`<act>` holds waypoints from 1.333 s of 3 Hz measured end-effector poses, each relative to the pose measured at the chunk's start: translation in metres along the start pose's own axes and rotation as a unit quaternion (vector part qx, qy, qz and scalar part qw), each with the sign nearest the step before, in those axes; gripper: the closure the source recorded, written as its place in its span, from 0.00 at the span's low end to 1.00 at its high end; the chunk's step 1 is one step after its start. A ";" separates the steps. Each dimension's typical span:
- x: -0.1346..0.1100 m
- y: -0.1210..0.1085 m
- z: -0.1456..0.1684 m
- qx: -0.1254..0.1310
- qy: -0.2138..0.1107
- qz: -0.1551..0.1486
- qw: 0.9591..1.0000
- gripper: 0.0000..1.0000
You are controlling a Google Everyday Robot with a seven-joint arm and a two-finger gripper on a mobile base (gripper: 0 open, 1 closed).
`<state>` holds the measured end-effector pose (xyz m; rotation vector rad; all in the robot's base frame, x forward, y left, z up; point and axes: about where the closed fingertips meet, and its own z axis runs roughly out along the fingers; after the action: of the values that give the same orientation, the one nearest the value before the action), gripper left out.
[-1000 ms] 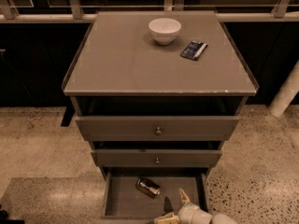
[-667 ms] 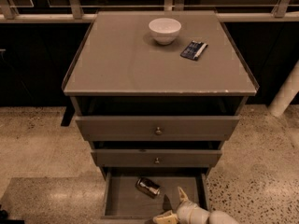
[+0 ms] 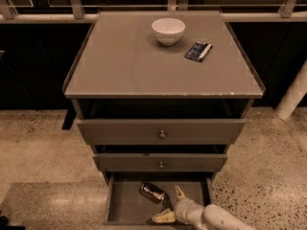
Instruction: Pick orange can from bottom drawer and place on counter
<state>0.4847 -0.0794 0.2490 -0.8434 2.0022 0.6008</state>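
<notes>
The orange can (image 3: 152, 192) lies on its side on the floor of the open bottom drawer (image 3: 125, 208), near the drawer's middle back. My gripper (image 3: 171, 205) reaches into the drawer from the lower right, just right of and in front of the can. Its two pale fingers are spread apart and hold nothing; one fingertip (image 3: 179, 191) is right of the can, the other (image 3: 163, 217) is in front of it. The counter (image 3: 124, 66) is the flat top of the cabinet above.
A white bowl (image 3: 168, 30) and a flat dark-blue packet (image 3: 198, 51) sit at the back of the counter. Two knobbed drawers (image 3: 162, 134) are above the bottom drawer, slightly pulled out. Speckled floor surrounds the cabinet; a white pole (image 3: 293, 96) stands at right.
My gripper has moved a little farther into the bottom drawer, closer to the can. The can, bowl and packet have not moved.
</notes>
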 end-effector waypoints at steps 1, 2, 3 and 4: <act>0.008 -0.006 0.026 -0.006 0.012 -0.007 1.000 0.00; 0.019 -0.009 0.054 -0.013 0.030 -0.009 0.999 0.00; 0.028 -0.009 0.077 -0.022 0.042 -0.009 0.999 0.00; 0.028 -0.021 0.121 -0.020 0.044 -0.017 0.999 0.00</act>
<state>0.5523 -0.0206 0.1605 -0.9410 2.0575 0.5941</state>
